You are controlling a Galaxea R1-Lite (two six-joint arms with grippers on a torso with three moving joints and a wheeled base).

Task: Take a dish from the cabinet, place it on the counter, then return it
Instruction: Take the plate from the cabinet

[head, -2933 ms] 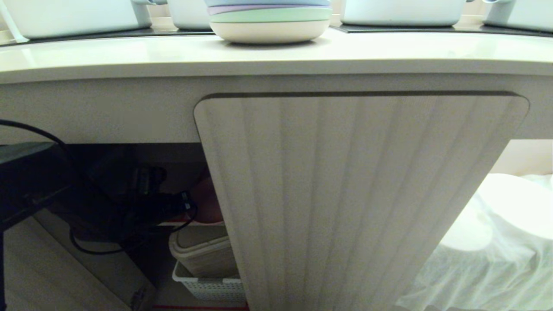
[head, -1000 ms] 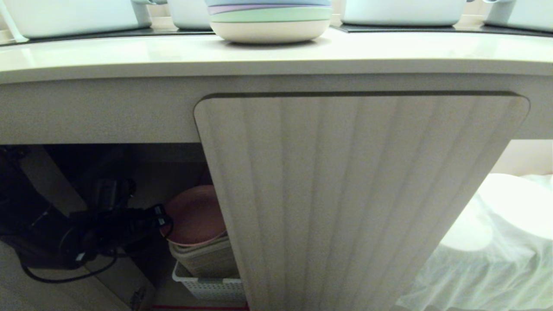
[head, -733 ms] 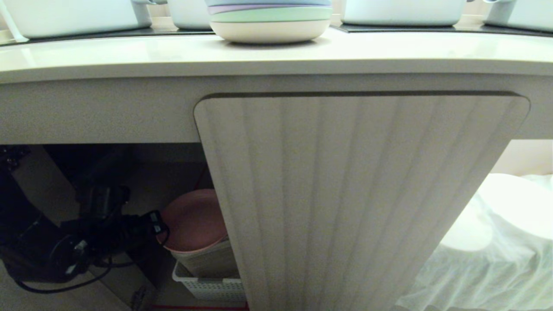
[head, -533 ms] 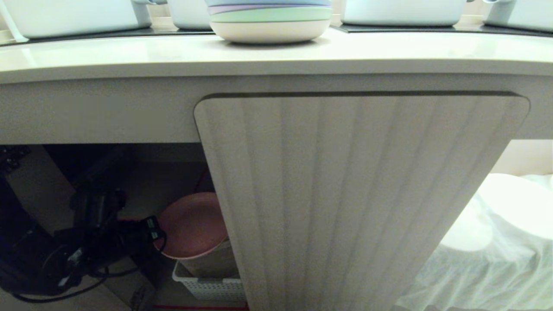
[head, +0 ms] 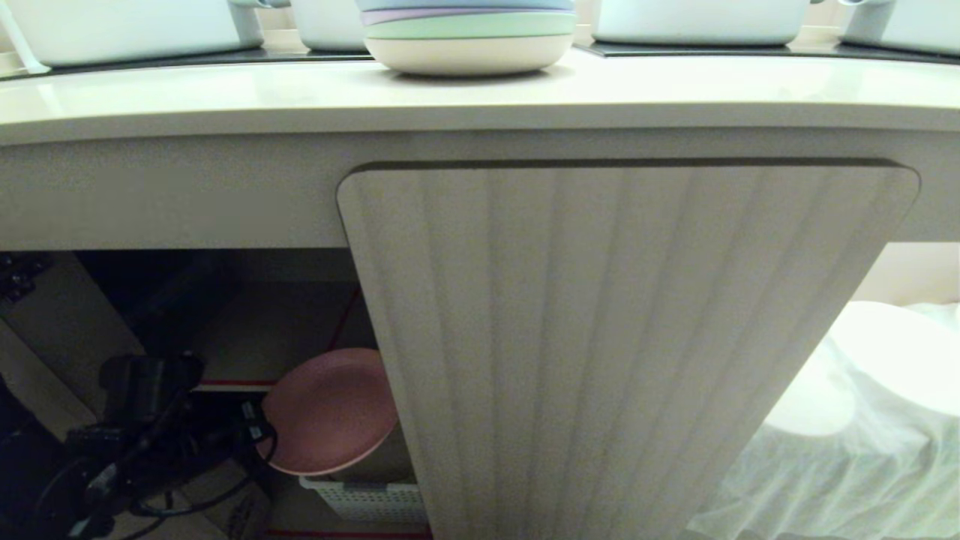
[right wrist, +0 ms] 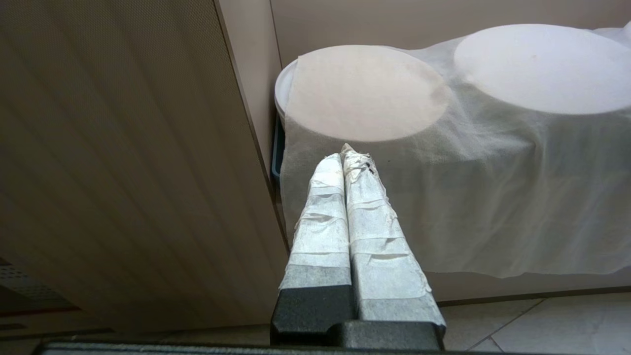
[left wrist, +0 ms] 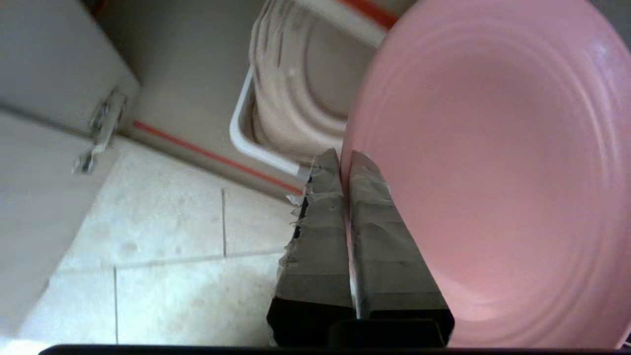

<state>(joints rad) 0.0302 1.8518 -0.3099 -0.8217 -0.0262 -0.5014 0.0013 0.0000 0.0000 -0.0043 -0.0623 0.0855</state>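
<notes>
At lower left of the head view, the left gripper (head: 255, 435) has its jaws clamped on the rim of the dish (head: 330, 411), the pink plate hanging tilted at the open mouth of the cabinet (head: 285, 322), in front of the red-edged shelf (head: 225, 384). The edge grip appears chosen so the plate can pass through the gap beside the ribbed door (head: 622, 345), which fills the centre. Just below the dish, a white basket (head: 367, 501) holds a stack of beige plates (left wrist: 305, 93). Along the top runs the tabletop (head: 225, 94), with a stack of pastel plates (head: 469, 34) at its middle and likely room either side. At far right, the right gripper (right wrist: 347, 155), parked, jaws closed on nothing, points at cloth-draped discs (right wrist: 365, 91).
</notes>
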